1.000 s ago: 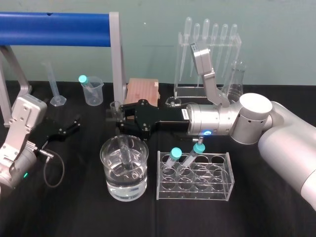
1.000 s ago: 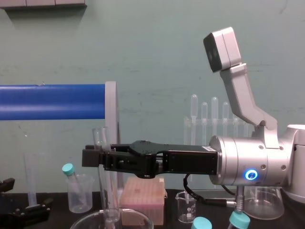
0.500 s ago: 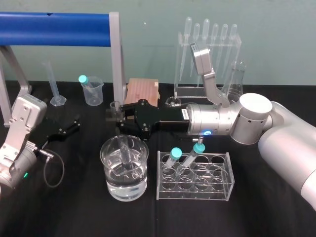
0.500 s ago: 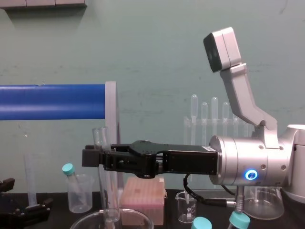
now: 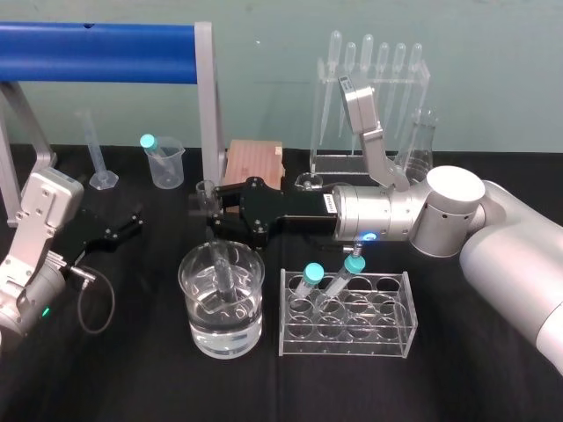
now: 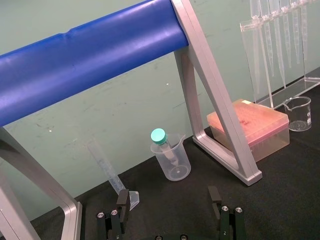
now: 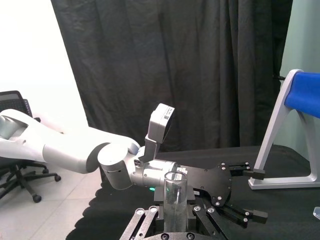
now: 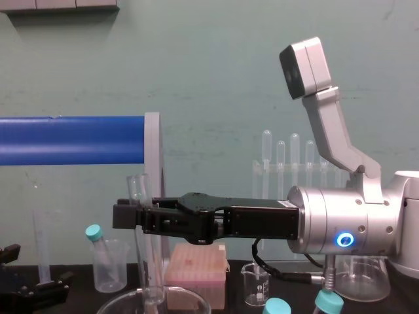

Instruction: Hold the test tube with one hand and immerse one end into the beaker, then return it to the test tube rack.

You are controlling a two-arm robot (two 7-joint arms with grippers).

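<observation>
The test tube [image 5: 223, 271] stands upright with its lower end down in the water of the wide beaker [image 5: 186, 268]. My right gripper [image 5: 211, 214] reaches in from the right and is shut on the tube's upper part, just below its open rim. From the chest, the test tube [image 8: 139, 190] rises above the right gripper [image 8: 124, 216] and the beaker's rim [image 8: 118, 302]. In the right wrist view the test tube [image 7: 175, 192] sits between the right gripper's [image 7: 175, 220] jaws. The clear test tube rack [image 5: 387, 327] stands right of the beaker. My left gripper [image 5: 119, 229] rests open at the left.
A blue bar on a grey frame [image 5: 205, 97] stands at the back left. A pink box [image 5: 255, 161], a pipette stand [image 5: 369, 97], a flask [image 5: 420, 141], a small plastic beaker [image 5: 165, 163] and a graduated cylinder [image 5: 97, 149] line the back. Two teal-capped tubes [image 5: 308, 281] lean in the rack.
</observation>
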